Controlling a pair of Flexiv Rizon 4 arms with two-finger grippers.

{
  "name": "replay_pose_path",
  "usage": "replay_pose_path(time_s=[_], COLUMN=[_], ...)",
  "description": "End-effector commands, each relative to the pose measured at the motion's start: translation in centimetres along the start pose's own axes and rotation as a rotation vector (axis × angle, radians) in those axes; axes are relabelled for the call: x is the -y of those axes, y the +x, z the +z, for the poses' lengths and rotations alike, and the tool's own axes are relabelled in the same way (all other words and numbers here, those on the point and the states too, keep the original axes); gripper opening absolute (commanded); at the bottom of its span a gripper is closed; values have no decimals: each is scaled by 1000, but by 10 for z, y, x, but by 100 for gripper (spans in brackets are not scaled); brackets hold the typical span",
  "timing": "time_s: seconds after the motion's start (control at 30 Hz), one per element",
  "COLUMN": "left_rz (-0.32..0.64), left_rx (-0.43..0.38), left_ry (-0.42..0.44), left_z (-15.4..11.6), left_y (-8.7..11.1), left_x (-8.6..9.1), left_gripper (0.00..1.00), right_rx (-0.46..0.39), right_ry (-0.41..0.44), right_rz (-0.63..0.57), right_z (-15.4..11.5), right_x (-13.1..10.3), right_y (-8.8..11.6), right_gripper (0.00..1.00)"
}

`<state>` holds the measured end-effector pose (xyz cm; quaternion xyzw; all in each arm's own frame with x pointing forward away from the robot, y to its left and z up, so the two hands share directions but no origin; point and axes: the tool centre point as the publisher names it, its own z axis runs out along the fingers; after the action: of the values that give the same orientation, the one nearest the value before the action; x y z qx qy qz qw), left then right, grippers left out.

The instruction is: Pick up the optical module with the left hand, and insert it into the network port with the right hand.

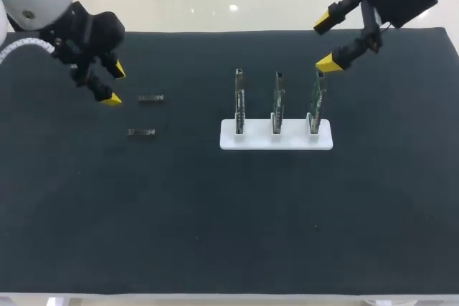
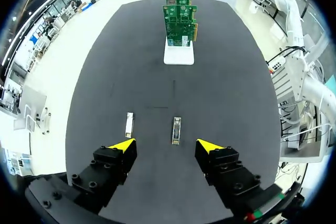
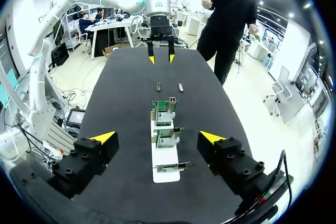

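Left end effector [image 2: 165, 148] hovers, fingers spread, just left of an optical module [image 2: 177, 130] lying flat on the desk [image 2: 152, 66], a small, rigid, probably light metal piece best pinched across its long sides, while the right end effector [image 1: 326, 44] hangs open above the network cards [image 1: 277, 102].

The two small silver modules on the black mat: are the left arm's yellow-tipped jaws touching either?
Apart. The left wrist view shows bare black mat between the open jaws and both small silver modules.
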<state>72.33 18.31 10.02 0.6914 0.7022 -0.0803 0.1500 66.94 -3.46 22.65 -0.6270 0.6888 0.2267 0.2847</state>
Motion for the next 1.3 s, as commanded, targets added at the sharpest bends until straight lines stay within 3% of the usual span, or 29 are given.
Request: replay_pose_path(time_s=[0.03,0.4,0.87,1.3], left_rz=[0,-27,-68,-61], left_rx=[2,-216,-213,-219], left_ry=[-18,37,128,142], left_z=[-1,26,52,73], left_y=[1,-4,11,22], left_x=[5,15,10,14], left_gripper=[100,100,100,100], right_rx=[2,2,2,2], right_ry=[0,0,0,0], right_rz=[-1,-1,-1,-1], right_z=[0,0,0,0], right_x=[0,0,0,0], right_y=[0,0,0,0], right_gripper=[100,100,100,100])
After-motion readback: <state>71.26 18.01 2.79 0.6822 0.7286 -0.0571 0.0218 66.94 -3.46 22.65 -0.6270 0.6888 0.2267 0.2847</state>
